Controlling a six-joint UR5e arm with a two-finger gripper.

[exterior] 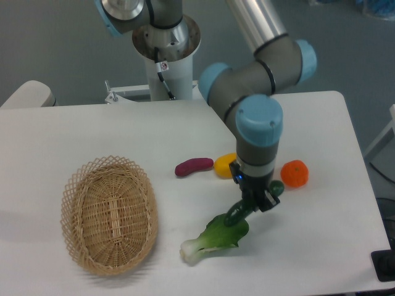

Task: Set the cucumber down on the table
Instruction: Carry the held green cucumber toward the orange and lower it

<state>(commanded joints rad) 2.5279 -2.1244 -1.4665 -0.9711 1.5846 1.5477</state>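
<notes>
The cucumber (pixel 236 213) is a slim dark green glossy cylinder held tilted, its lower end just over the bok choy's leaves and its upper end (pixel 277 185) showing right of the wrist. My gripper (pixel 254 202) is shut on the cucumber around its middle, hanging a little above the white table (pixel 321 240). The gripper's fingers show below the arm's blue-capped wrist and hide the cucumber's middle.
A leafy bok choy (pixel 213 237) lies right below the cucumber. A yellow mango (pixel 224 166) and a purple vegetable (pixel 192 167) lie behind the arm, an orange (pixel 295 174) to its right. A wicker basket (pixel 109 213) sits at the left.
</notes>
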